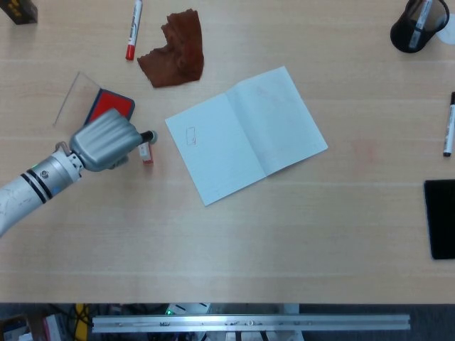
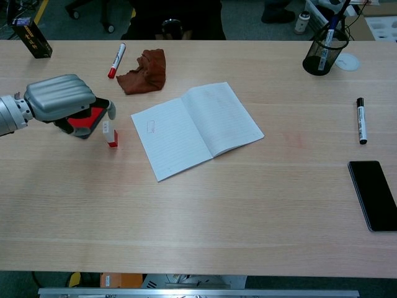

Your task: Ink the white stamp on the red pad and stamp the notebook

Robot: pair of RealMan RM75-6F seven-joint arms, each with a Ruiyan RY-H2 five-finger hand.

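Now the left hand [image 1: 106, 138] hovers, fingers curled, beside the white stamp [image 1: 146, 151].

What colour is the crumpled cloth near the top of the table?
Reddish brown; the cloth shows best in the head view.

Light wood-grain table [image 1: 234, 241]. On it, left side: red ink pad in a dark tray [image 1: 114, 104], clear lid [image 1: 71, 99] just beside it, small white stamp with red base [image 2: 110, 134] standing upright near the pad. Back left: red-and-white marker [image 1: 133, 30], crumpled brown cloth [image 1: 174, 48], dark box [image 2: 30, 37] at the corner. Centre: open white lined notebook [image 1: 245, 133], lying skewed. Right: black mesh pen cup [image 2: 322, 51] at the back, black-and-white marker [image 2: 360, 120] near the edge, black phone [image 2: 374, 195] flat, closer to the front.
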